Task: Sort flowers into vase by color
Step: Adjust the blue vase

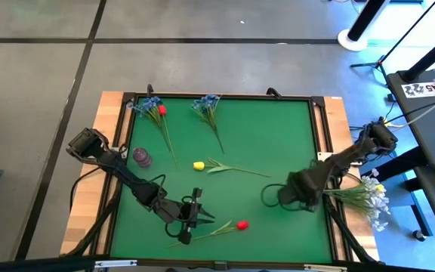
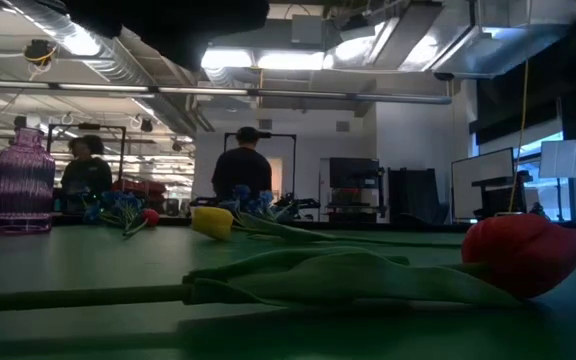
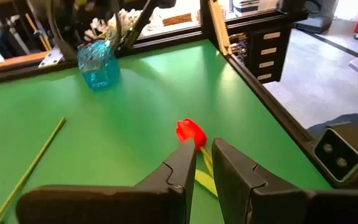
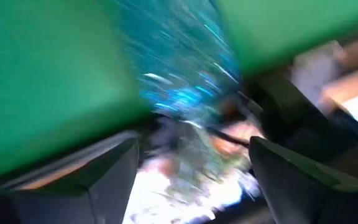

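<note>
Left gripper (image 1: 189,219): well above the near part of the green mat (image 1: 278,136), fingers (image 3: 178,171) drawn close with only a narrow gap; nothing between them that I can see.
Red tulip (image 1: 241,225): lying flat just ahead of the left gripper's tips, stalk running back beside the fingers, bud pointing away. Untouched, by the look of it.
Right gripper (image 1: 291,195): at the mat's right side, jaws spread wide, nothing clamped; the blue glass vase (image 3: 97,65) sits right in front of it, partly blurred in its own wrist view.
White sprigs (image 1: 368,198): bunched just beyond the right gripper toward the table's right edge; whether their stalks are inside the blue vase I cannot tell.
Yellow tulip (image 1: 198,165): loose on the mat, between the 2 grippers and farther back.
Blue sprigs (image 1: 206,104): 2 bunches at the far edge, well away from both grippers, a small red bud (image 1: 161,109) lying by the left one.
Purple vase (image 1: 141,157): beside the left arm, empty from above.
Progress: early, I would say; the whites may be placed, while red, yellow and blue remain on the mat.
</note>
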